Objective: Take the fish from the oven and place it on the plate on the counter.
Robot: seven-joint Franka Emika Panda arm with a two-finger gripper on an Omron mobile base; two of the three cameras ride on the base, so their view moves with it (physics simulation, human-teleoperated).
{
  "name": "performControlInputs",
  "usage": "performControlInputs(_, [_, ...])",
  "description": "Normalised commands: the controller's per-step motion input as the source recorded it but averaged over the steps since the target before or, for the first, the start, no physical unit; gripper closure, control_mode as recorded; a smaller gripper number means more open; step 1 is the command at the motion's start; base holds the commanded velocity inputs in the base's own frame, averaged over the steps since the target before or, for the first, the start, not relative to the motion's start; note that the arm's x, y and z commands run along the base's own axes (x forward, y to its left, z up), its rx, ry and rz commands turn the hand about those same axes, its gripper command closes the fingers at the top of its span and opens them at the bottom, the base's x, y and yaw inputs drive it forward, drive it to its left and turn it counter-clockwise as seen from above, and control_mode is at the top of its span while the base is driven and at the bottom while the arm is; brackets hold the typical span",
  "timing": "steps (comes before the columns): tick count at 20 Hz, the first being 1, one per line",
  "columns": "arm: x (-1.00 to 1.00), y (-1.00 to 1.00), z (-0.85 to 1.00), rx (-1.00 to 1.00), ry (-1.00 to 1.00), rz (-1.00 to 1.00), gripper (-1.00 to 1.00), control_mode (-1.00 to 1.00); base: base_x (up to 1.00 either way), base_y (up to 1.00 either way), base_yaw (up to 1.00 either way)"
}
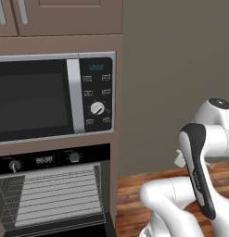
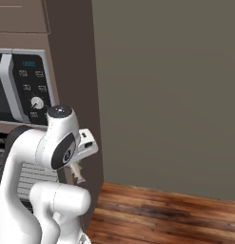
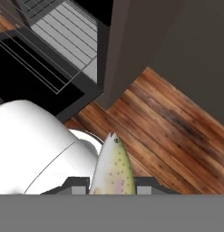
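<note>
The end effector [image 3: 112, 190] pinches the fish [image 3: 112, 170] above the wooden floor [image 3: 168, 122], beside the open oven [image 1: 53, 194].

You see the fish [image 3: 112, 170] hidden at its lower end by the grey gripper body; the oven [image 1: 51, 194] runs past the left edge.

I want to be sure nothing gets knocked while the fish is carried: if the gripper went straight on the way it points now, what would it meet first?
Judging by the hand view, the gripper, shut on the fish, points down at the wooden floor beside the oven cabinet's corner. The floor looks like the first thing in line, though depth is unclear.
</note>
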Motion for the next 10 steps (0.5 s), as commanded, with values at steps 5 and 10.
performControlInputs(5, [0.00, 0.07, 0.04, 0.00, 0.00, 0.00, 1.00, -1.00, 0.00, 0.00, 0.00])
performControlInputs(10, [-0.05, 0.00, 0.00, 0.00, -0.02, 0.02, 1.00, -1.00, 0.00, 0.00, 0.00])
